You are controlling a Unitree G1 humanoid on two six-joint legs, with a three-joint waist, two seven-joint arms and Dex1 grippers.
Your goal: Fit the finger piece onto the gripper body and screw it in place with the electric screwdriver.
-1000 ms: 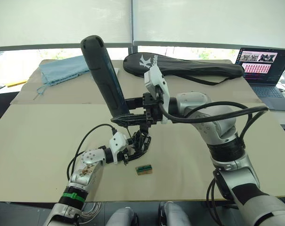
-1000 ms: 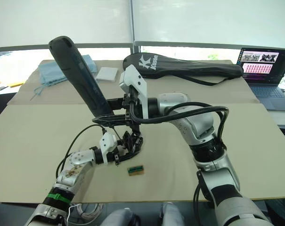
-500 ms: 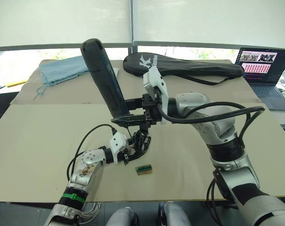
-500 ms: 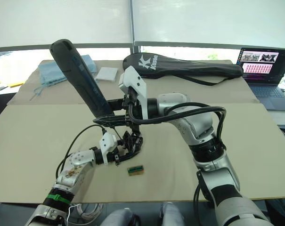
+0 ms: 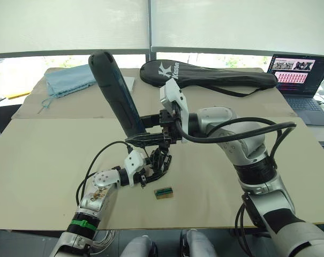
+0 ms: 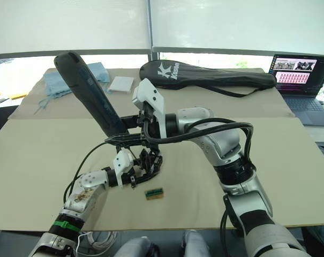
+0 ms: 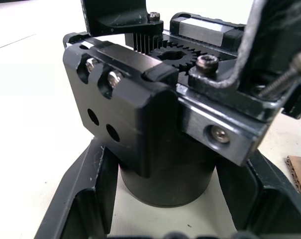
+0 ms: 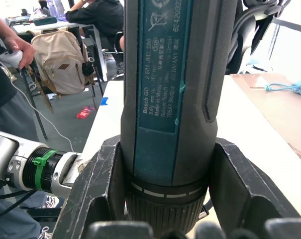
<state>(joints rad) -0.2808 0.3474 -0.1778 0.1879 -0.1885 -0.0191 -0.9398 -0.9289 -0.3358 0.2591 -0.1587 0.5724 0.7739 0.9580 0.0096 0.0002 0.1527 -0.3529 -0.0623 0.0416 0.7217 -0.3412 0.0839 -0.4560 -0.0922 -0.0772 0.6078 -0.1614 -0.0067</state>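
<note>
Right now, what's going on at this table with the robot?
The robot is mid-assembly. Its left gripper clamps the gripper body by its round base, holding it on the table. Its right gripper holds the screwdriver tilted above, bit pointing down toward the body's top. Whether the bit is seated in a screw can't be told. A small tan-and-green block lies nearby.

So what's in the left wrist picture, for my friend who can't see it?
The left gripper holds the gripper body, a chunky black block with gear teeth and silver screws, by its round base. The electric screwdriver's thin bit reaches in above it.
</note>
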